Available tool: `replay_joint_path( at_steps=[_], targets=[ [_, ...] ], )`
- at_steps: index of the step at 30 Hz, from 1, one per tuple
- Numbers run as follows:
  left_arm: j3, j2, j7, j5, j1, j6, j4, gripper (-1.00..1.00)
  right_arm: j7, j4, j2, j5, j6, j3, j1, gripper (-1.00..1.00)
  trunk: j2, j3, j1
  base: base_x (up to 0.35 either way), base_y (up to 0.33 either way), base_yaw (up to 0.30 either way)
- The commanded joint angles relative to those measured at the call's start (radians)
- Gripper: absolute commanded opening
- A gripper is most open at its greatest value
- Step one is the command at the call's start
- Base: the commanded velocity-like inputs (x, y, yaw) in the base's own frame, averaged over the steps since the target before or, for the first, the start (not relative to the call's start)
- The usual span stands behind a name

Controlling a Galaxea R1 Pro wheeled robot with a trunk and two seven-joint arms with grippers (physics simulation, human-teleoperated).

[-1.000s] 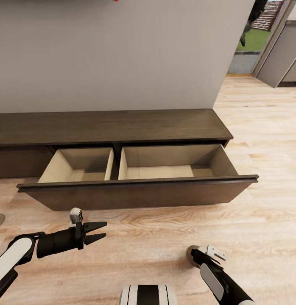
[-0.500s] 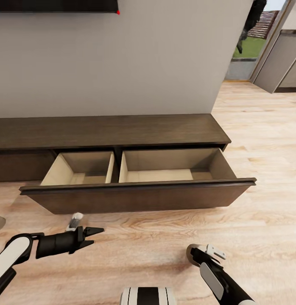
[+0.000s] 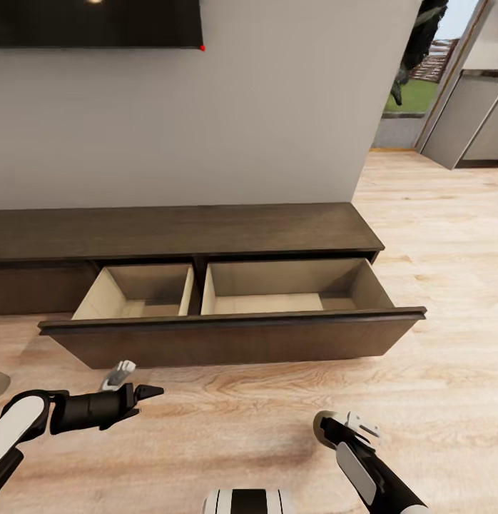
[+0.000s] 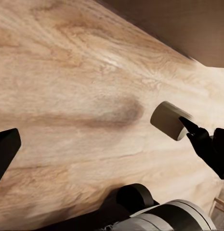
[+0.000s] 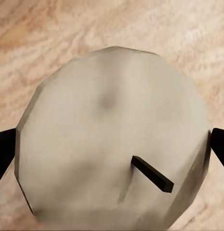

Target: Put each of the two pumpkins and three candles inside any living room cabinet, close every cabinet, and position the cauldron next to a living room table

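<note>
I am facing a pale grey wall (image 3: 277, 107) with the lower edge of a black wall-mounted TV screen (image 3: 95, 25) at the top of the head view. Light wood-plank floor (image 3: 434, 271) runs under me and off toward a doorway at the right. Against the wall stands the long low dark-brown wooden cabinet (image 3: 185, 230); its wide drawer front (image 3: 235, 339) is pulled out toward me, showing two pale beige compartments, a narrower one (image 3: 138, 294) on the left and a wider one (image 3: 292, 289) on the right. Both look bare as far as I can see in.

My left gripper (image 3: 150, 392) hangs low over the floor just in front of the drawer front, its black fingers spread wide apart with nothing between them. My right gripper (image 3: 327, 428) sits lower right in the head view, clamped on a short stubby pale grey-white candle (image 5: 112, 139); the right wrist view has the candle's flat top and small dark wick (image 5: 151, 174) square between the finger edges. The left wrist view catches that same candle (image 4: 168, 120) held above the planks.
</note>
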Motion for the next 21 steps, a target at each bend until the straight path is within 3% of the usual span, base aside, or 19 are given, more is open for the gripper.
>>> replay_joint_path(
  at_steps=[1, 4, 7, 11, 14, 18, 21],
  targets=[
    [-0.001, -0.001, 0.042, 0.011, -0.002, 0.0, -0.002, 1.0, -0.009, -0.003, -0.002, -0.006, 0.005, 0.007, 0.0, -1.0, 0.0, 0.003, -0.001, 0.0, 0.0, 0.0],
    [-0.001, -0.005, 0.137, 0.01, -0.005, 0.0, -0.004, 1.0, -0.013, -0.023, -0.002, -0.006, 0.011, 0.007, 0.0, -1.0, 0.001, 0.015, -0.002, 0.0, 0.0, 0.0],
    [-0.001, -0.005, 0.162, 0.01, -0.007, -0.001, -0.004, 1.0, -0.016, -0.039, -0.002, -0.006, 0.023, 0.007, -0.001, -1.0, 0.001, 0.026, -0.003, 0.0, 0.0, 0.009],
    [-0.001, -0.003, 0.195, 0.01, -0.011, -0.003, -0.005, 1.0, -0.031, -0.147, -0.003, -0.01, 0.188, 0.003, 0.0, -1.0, 0.002, 0.042, -0.005, 0.0, 0.0, 0.091],
    [0.0, -0.004, 0.252, 0.01, -0.012, -0.003, -0.006, 1.0, -0.134, -0.278, -0.005, -0.013, 0.337, 0.002, 0.0, -1.0, 0.003, 0.053, -0.006, 0.0, 0.0, 0.028],
    [0.0, -0.002, 0.293, 0.009, -0.013, -0.004, -0.006, 1.0, -0.353, -0.459, -0.001, -0.024, 0.466, 0.008, 0.0, -1.0, 0.004, 0.069, -0.008, 0.0, 0.0, 0.006],
    [0.0, -0.001, 0.36, 0.008, -0.014, -0.005, -0.006, 1.0, -0.451, -0.56, 0.026, -0.041, 0.583, 0.007, 0.0, -1.0, 0.005, 0.08, -0.01, 0.0, 0.0, 0.001]
  ],
)
